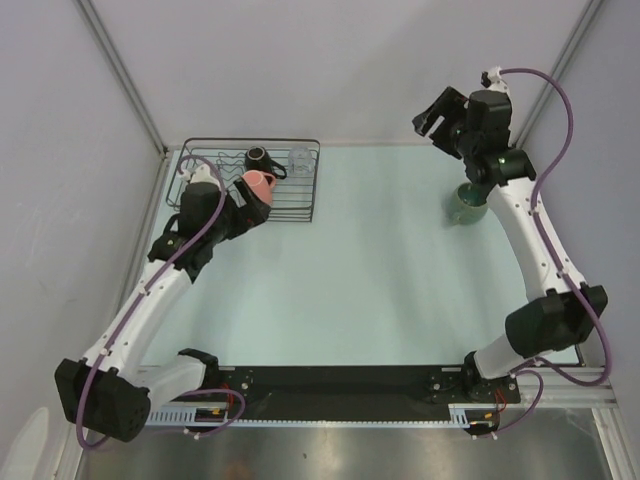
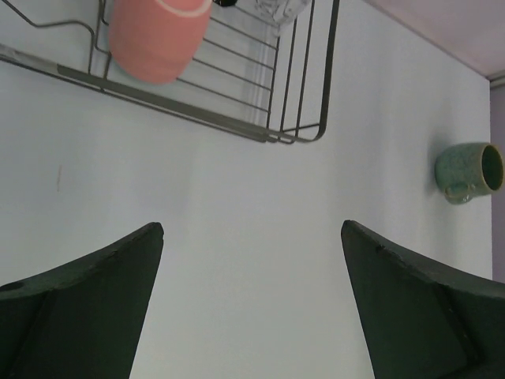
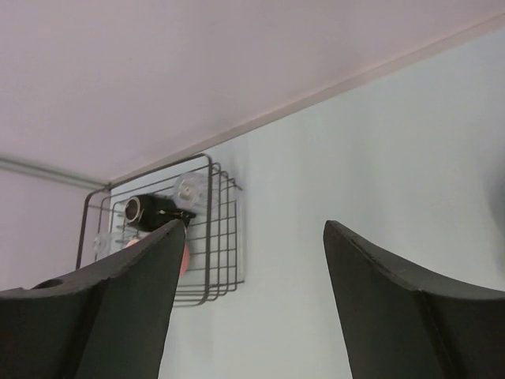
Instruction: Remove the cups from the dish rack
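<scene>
The left pincer (image 2: 252, 229) is spread open and empty over the counter (image 2: 237, 181), with the pink cup (image 2: 158, 35) just ahead of it inside the dish rack (image 2: 158, 100). The right pincer (image 3: 252, 225), also open and empty, is raised near the pale green cup (image 1: 467, 205), which sits on the counter well apart from the rack. There are five cups in all: four in the one rack (pink, black mug (image 1: 258, 157), two clear tumblers (image 1: 300, 158)) and one outside it.

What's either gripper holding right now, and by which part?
Nothing. Left gripper and right gripper are both open and empty; the pink cup sits in the dish rack, untouched.
</scene>
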`<action>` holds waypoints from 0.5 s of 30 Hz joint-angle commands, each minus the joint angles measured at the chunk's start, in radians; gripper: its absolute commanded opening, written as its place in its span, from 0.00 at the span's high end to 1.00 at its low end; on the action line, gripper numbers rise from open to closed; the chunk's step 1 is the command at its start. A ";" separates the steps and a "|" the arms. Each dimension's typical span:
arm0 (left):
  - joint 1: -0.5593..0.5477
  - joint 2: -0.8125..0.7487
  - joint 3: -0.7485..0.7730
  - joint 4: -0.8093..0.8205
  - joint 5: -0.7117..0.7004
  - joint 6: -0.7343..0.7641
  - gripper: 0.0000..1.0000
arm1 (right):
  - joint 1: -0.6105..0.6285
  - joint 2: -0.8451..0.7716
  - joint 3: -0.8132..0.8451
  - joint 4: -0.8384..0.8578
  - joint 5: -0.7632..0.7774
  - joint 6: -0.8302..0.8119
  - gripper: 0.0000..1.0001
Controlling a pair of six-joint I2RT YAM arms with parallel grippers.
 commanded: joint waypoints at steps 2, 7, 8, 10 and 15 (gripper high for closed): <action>-0.007 0.061 0.110 -0.026 -0.155 0.117 0.00 | 0.124 -0.114 -0.161 0.039 -0.007 -0.012 0.23; -0.007 0.300 0.337 -0.095 -0.258 0.174 0.00 | 0.349 -0.203 -0.295 0.043 0.045 -0.024 0.24; -0.007 0.339 0.375 -0.112 -0.276 0.183 0.00 | 0.375 -0.209 -0.310 0.045 0.052 -0.038 0.24; -0.007 0.443 0.463 -0.140 -0.316 0.188 0.00 | 0.427 -0.227 -0.347 0.037 0.075 -0.041 0.24; -0.007 0.600 0.577 -0.138 -0.339 0.211 0.00 | 0.454 -0.258 -0.403 0.034 0.062 -0.047 0.25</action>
